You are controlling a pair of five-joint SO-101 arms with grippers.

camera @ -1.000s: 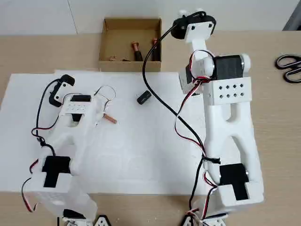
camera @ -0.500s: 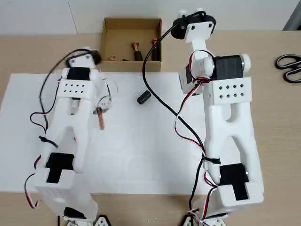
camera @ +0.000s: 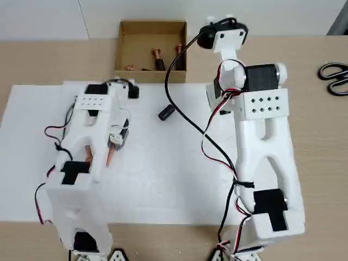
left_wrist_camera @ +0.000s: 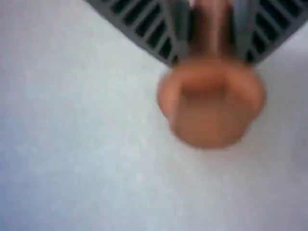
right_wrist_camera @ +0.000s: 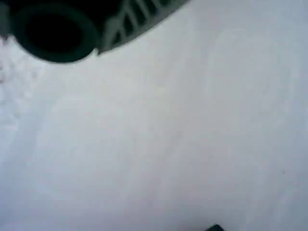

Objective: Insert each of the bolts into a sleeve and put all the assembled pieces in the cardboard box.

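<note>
Pale wooden desk [camera: 32, 60] with a white sheet [camera: 163, 179] spread over the middle. At left, left arm [camera: 89, 117] reaching out over the sheet, left pincer [camera: 112, 142] clamped on a copper bolt [camera: 110, 156]. Bolt's long axis roughly toward the near edge, head outermost, low over the sheet. Right of that pincer and farther back, a loose black sleeve [camera: 167, 112] flat on the sheet, slanted toward the cardboard box [camera: 118, 49], about as near to either arm. Inside the box, finished pieces [camera: 159, 60]. At right, right arm [camera: 261, 109] stretched toward the far edge. Right pincer [right_wrist_camera: 110, 29] grips a black sleeve.
</note>
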